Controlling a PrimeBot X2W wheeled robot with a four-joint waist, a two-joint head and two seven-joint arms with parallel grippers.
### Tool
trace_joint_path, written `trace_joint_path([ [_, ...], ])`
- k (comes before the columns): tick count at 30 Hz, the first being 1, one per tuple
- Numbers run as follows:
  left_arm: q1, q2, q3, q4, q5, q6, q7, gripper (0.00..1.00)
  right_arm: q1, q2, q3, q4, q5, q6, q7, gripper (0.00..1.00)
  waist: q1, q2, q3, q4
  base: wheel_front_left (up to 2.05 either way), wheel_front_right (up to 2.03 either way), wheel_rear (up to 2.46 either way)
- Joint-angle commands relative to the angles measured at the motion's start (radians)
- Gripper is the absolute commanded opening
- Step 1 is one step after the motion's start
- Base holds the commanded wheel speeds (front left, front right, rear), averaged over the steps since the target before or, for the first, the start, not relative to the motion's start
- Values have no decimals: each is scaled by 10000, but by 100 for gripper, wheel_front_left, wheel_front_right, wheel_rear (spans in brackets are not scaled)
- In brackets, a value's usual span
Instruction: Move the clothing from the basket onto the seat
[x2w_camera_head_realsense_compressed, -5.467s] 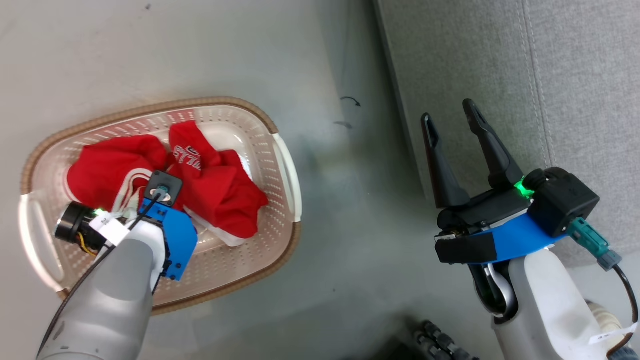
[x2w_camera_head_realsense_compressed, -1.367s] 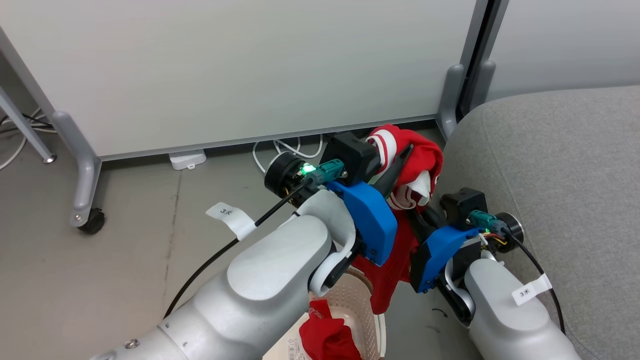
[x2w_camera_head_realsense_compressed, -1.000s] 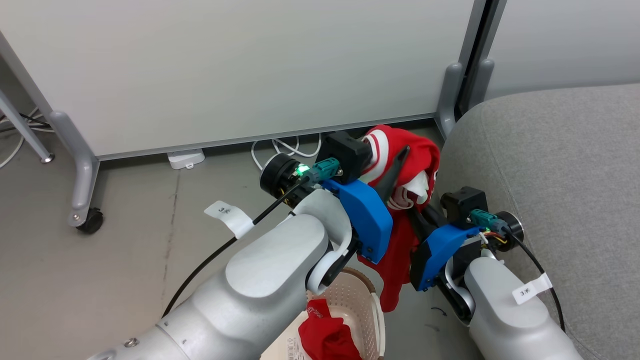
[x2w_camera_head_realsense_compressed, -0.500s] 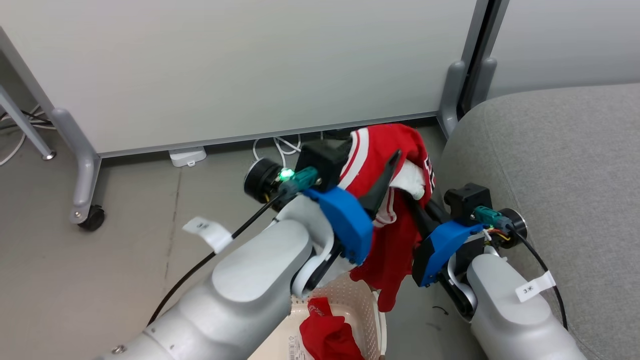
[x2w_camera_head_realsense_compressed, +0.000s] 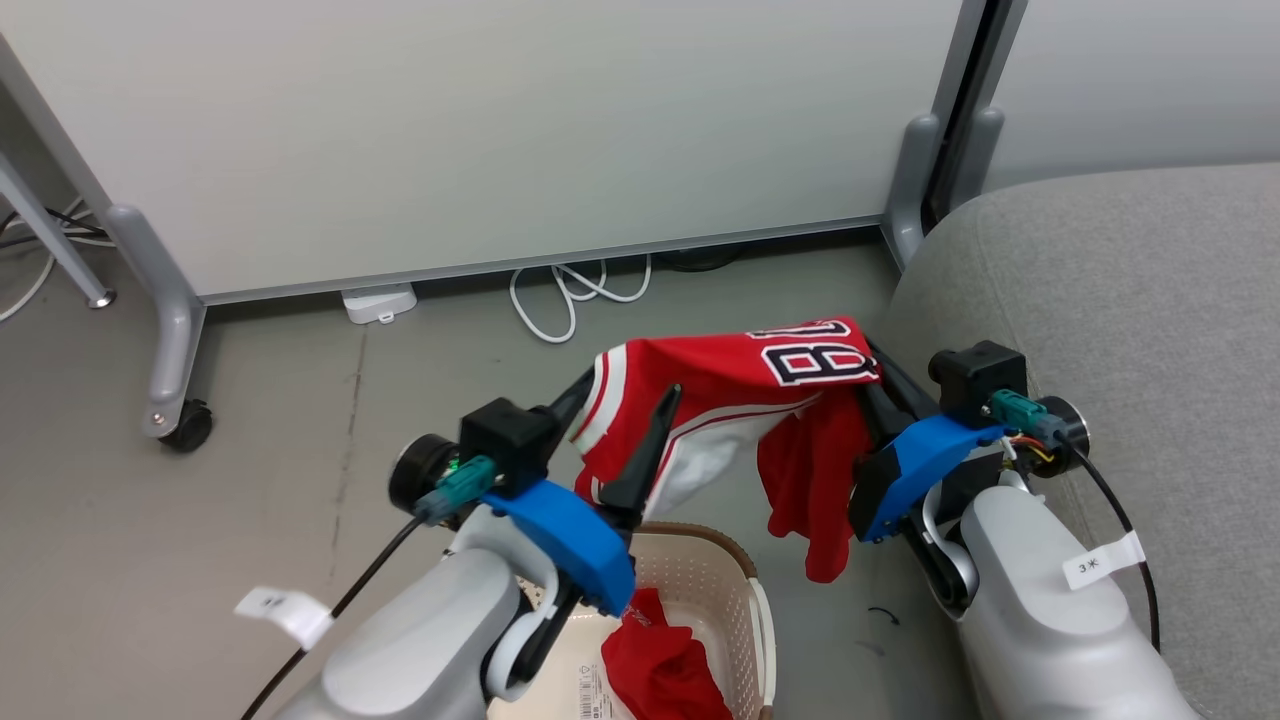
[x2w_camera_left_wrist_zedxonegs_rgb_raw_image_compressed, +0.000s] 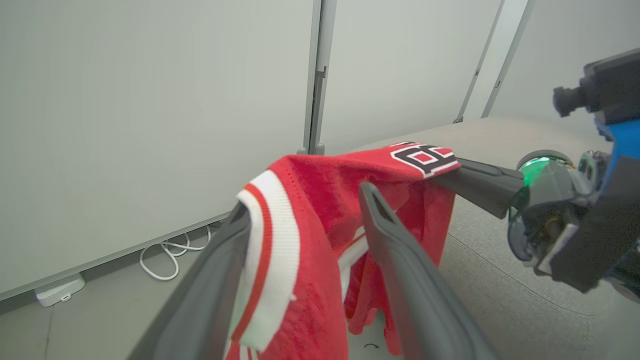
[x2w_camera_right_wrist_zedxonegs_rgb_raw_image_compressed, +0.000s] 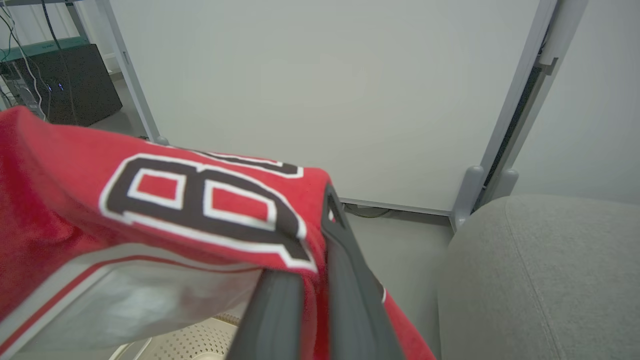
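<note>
A red garment (x2w_camera_head_realsense_compressed: 720, 375) with white stripes and white-and-navy lettering (x2w_camera_head_realsense_compressed: 812, 360) hangs stretched between my two grippers, above the floor and the basket. My right gripper (x2w_camera_head_realsense_compressed: 880, 365) is shut on its lettered end (x2w_camera_right_wrist_zedxonegs_rgb_raw_image_compressed: 200, 200), the two fingers (x2w_camera_right_wrist_zedxonegs_rgb_raw_image_compressed: 345, 260) pressed together on the cloth. My left gripper (x2w_camera_head_realsense_compressed: 625, 400) stands open, and the striped hem (x2w_camera_left_wrist_zedxonegs_rgb_raw_image_compressed: 272, 250) lies draped over one finger and sags between the two. The cream basket (x2w_camera_head_realsense_compressed: 735, 560) sits below my left arm with another red garment (x2w_camera_head_realsense_compressed: 660, 670) inside. The grey seat (x2w_camera_head_realsense_compressed: 1100, 300) lies right of my right gripper.
White partition panels stand behind on grey feet, one with a caster (x2w_camera_head_realsense_compressed: 190, 425). A white cable (x2w_camera_head_realsense_compressed: 575, 290) and a white adapter (x2w_camera_head_realsense_compressed: 378, 300) lie on the floor at their base. A black cabinet (x2w_camera_right_wrist_zedxonegs_rgb_raw_image_compressed: 75, 95) stands far off in the right wrist view.
My left gripper has opened and moved to the left. The garment, bunched between the grippers before, now spreads out with its lettering on top. The right gripper has shut.
</note>
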Motion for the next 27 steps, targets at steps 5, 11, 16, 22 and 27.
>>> trace_joint_path([
  [5,1327,486,1296,-1198,945,-85,-69,100,-42,-32,-235,-290,-187,5,-50,0,-1,0,46,-127,0,0,0],
  [11,2956,721,2836,-2205,2161,-333,-71,100,61,-31,-338,-526,-254,5,-52,0,-1,0,82,-399,0,0,0],
  [16,4047,589,4068,-2696,3055,-524,-71,100,97,-28,-294,-711,-219,5,-52,0,-1,0,130,-794,0,0,0],
  [22,4934,427,5180,-3004,4021,-769,-67,100,127,-31,-55,-921,-97,5,-53,0,-1,0,232,-1611,0,0,0],
  [27,5395,127,5892,-3193,4553,-942,-67,100,176,-31,129,-1179,25,5,-20,0,-1,0,381,-2408,0,0,0],
])
